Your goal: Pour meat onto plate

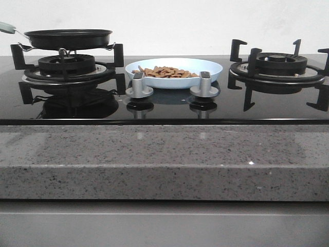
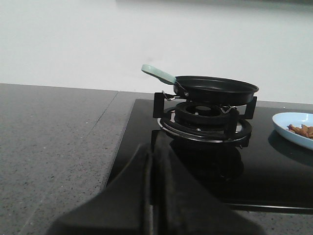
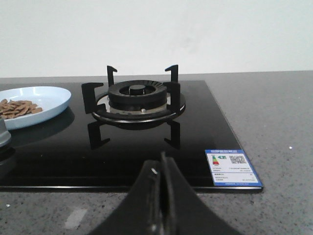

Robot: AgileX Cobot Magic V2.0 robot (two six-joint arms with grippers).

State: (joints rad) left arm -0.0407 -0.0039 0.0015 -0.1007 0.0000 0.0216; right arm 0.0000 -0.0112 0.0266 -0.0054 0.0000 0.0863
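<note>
meat (image 1: 165, 72) already lies heaped in the plate (image 1: 213, 69), mid-hob between the burners, just behind the two knobs (image 1: 139, 85). frying pan (image 1: 68, 37) sits on the burner at 9 o'clock of the plate, looks empty. meat: light, loose, prob greasy bits, would slide & scatter. plate: stiff, glossy, breakable, so grip at rim. left gripper (image 2: 150, 196) & right gripper (image 3: 160, 196) both pressed together, holding nothing.
</note>
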